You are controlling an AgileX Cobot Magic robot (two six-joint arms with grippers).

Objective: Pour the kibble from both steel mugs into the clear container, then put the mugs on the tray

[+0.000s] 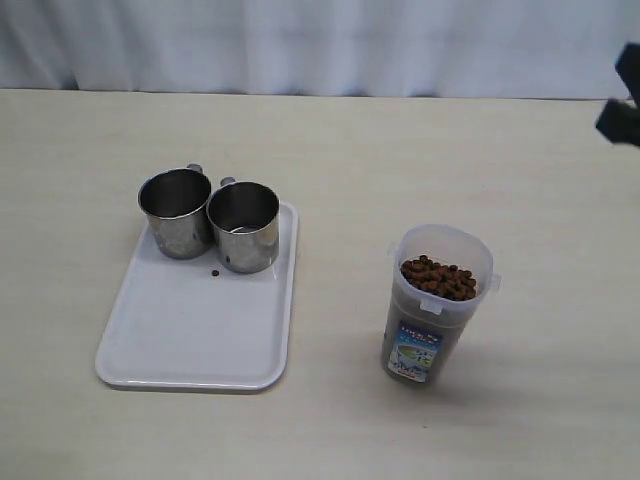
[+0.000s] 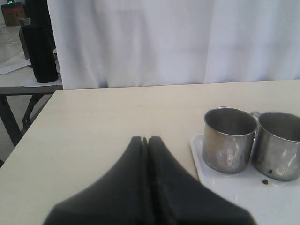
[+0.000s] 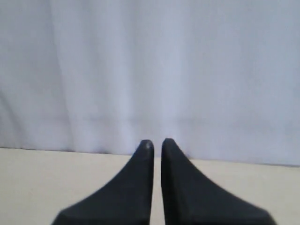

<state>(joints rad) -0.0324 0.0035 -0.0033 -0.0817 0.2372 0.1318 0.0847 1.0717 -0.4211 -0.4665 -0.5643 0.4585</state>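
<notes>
Two steel mugs (image 1: 175, 212) (image 1: 243, 226) stand upright and touching at the far end of the white tray (image 1: 200, 330); both look empty. The left wrist view shows these mugs too (image 2: 229, 139) (image 2: 279, 145), on the tray (image 2: 234, 192). The clear container (image 1: 435, 310) stands right of the tray, filled with kibble (image 1: 438, 279) nearly to its rim. One stray pellet (image 1: 215, 273) lies on the tray. My left gripper (image 2: 147, 139) is shut and empty, over the table beside the tray. My right gripper (image 3: 157, 142) is shut on nothing, facing the curtain; its dark tip (image 1: 625, 105) shows at the far right edge.
A white curtain (image 1: 320, 40) hangs behind the table's far edge. In the left wrist view, a second table carrying a black object (image 2: 40, 51) stands beyond the table's end.
</notes>
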